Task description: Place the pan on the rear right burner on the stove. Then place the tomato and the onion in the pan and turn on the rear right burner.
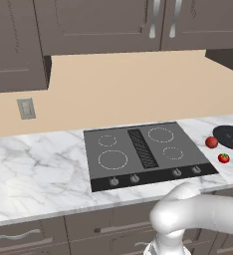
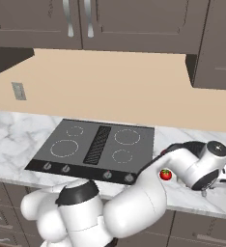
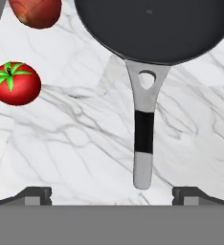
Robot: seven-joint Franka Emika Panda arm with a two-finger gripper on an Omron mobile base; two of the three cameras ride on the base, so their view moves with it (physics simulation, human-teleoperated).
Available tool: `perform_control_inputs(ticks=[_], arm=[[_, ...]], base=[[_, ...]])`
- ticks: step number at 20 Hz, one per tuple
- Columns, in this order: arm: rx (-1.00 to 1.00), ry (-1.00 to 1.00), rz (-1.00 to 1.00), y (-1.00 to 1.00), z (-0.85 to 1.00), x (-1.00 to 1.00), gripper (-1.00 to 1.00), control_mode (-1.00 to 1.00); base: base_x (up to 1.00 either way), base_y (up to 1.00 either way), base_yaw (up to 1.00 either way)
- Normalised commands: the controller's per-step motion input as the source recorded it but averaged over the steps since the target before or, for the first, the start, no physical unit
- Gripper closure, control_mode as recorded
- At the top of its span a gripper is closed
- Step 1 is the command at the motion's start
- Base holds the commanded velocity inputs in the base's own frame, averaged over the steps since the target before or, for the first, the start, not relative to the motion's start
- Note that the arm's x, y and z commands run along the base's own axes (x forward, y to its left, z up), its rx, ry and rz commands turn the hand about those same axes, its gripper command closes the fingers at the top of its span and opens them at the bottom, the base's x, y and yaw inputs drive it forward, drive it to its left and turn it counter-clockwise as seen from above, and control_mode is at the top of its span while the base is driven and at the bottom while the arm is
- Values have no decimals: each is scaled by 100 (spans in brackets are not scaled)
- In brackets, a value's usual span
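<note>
Altogether we count one pan, one tomato, one onion and one stove with four dashed rings and four knobs along its front edge. We see the rear right burner bare at the stove's back right corner, beside the black centre vent grille.

All three loose things lie on the marble counter to the right of the stove, near the counter's right end. In the left base view the pan sits at the far right, the onion just beside its left rim, and the tomato nearer the counter's front edge, apart from both. In the right base view the tomato shows just past the stove's front right corner, next to the arm.

From the hand view we look down on the pan's handle, which points from the pan's rim straight toward the hand. The gripper hangs over the counter with its two fingertips spread as wide as they go, one on either side of the handle's free end and well clear of it. We see nothing between the fingertips; the hand holds nothing. The tomato lies off to one side of the handle, and the onion sits beyond it, close to the pan's rim.
</note>
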Motion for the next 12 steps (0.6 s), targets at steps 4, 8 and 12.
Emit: perform_control_inputs(ticks=[4,8,12], arm=[[-5,0,0,0,-18,1,-100,-100],[-4,0,0,0,-16,6,-100,-100],[-2,0,0,-4,-16,6,-100,-100]], base=[[0,0,0],[0,0,0],[0,0,0]])
